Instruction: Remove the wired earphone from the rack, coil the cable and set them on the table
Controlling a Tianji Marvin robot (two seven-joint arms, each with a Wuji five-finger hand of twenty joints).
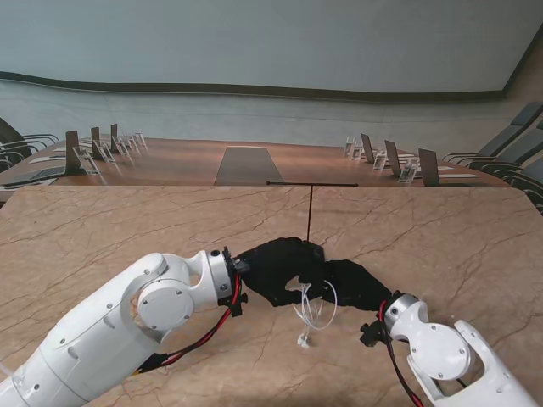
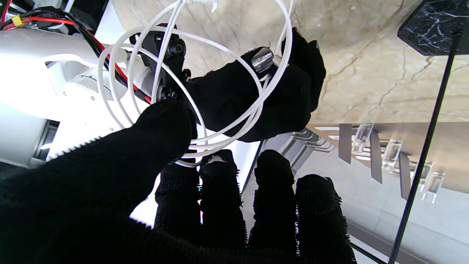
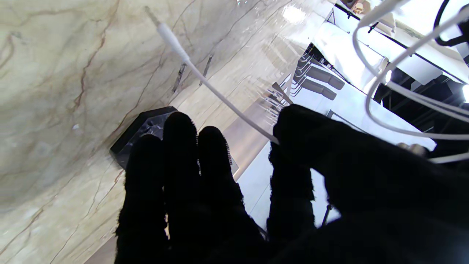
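The white earphone cable (image 1: pixel 316 309) hangs in loose loops between my two black-gloved hands over the marble table (image 1: pixel 102 229). My left hand (image 1: pixel 276 267) has the bundled loops (image 2: pixel 190 145) between thumb and fingers. My right hand (image 1: pixel 356 284) is just to the right of it, its thumb and forefinger part open around the strand (image 3: pixel 234 110) that runs to the jack plug (image 3: pixel 165 33). That plug (image 1: pixel 302 341) dangles just below my right hand, close to the table top. The thin black rack (image 1: pixel 310 212) stands just beyond the hands with nothing on its crossbar.
The rack's dark marble base (image 3: pixel 143 126) sits on the table close to my right fingers, and its pole (image 2: pixel 428 146) rises beside the left hand. Beyond the table lie a long conference table (image 1: pixel 246 161) and chairs (image 1: pixel 509 144).
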